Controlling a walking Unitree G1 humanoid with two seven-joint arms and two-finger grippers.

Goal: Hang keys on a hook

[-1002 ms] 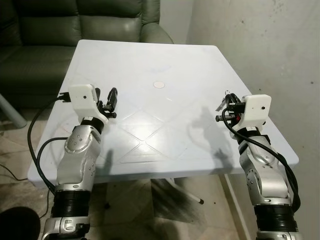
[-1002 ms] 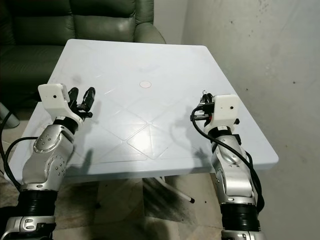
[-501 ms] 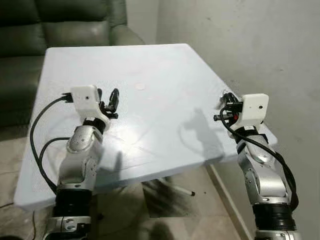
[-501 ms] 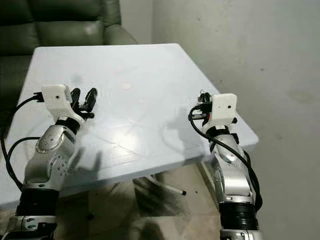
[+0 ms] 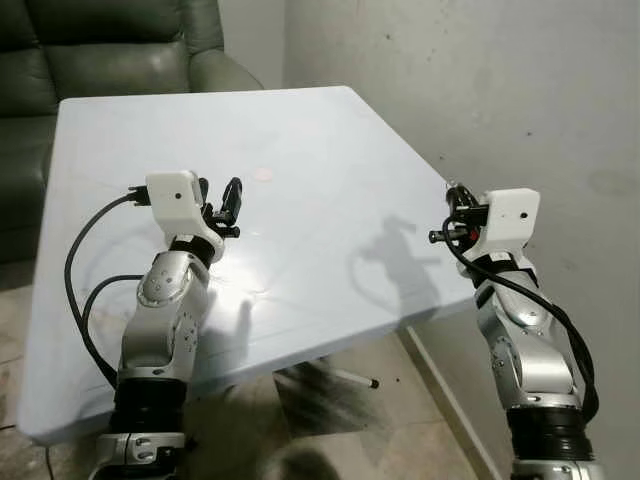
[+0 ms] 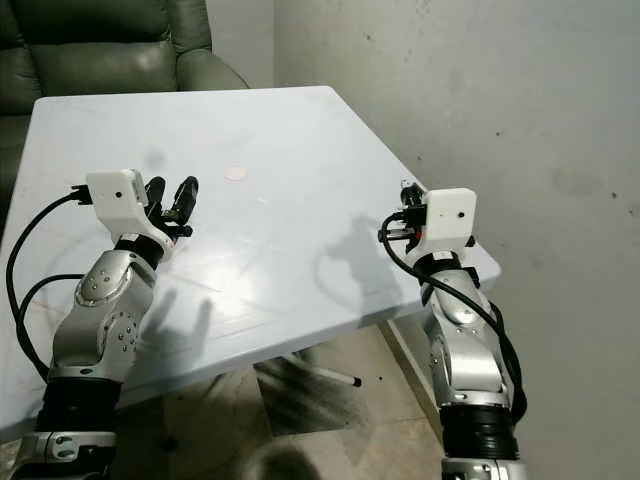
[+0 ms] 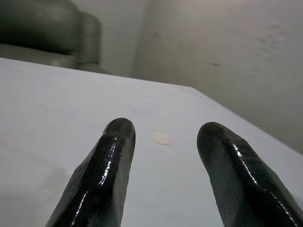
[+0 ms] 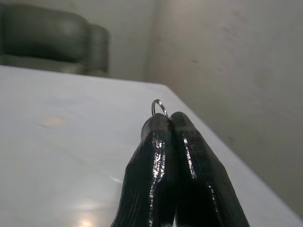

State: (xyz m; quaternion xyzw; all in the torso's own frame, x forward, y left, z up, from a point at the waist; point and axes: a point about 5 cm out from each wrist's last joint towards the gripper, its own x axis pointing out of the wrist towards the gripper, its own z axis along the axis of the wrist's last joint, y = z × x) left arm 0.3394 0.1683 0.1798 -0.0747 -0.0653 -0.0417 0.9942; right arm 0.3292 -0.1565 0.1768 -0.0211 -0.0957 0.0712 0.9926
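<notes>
My right gripper (image 8: pixel 165 118) is shut on a thin metal key ring (image 8: pixel 159 106), whose loop pokes out above the closed fingertips. The keys themselves are hidden. In the head views this gripper (image 5: pixel 455 196) is raised over the right-hand corner of the white table (image 5: pixel 330 150), close to the grey wall (image 5: pixel 480 80). My left gripper (image 5: pixel 218 195) is held up over the left part of the table. It is open with nothing between its fingers (image 7: pixel 118 137).
A small round mark (image 5: pixel 263 174) lies on the tabletop ahead of the left gripper. A dark green sofa (image 5: pixel 100 50) stands behind the table. Under the table a leg bar (image 5: pixel 340 375) rests on the tiled floor.
The view has swung to the right, so the table sits further left in the picture and more wall shows. Both arms keep the same raised pose and the right grip is unchanged.
</notes>
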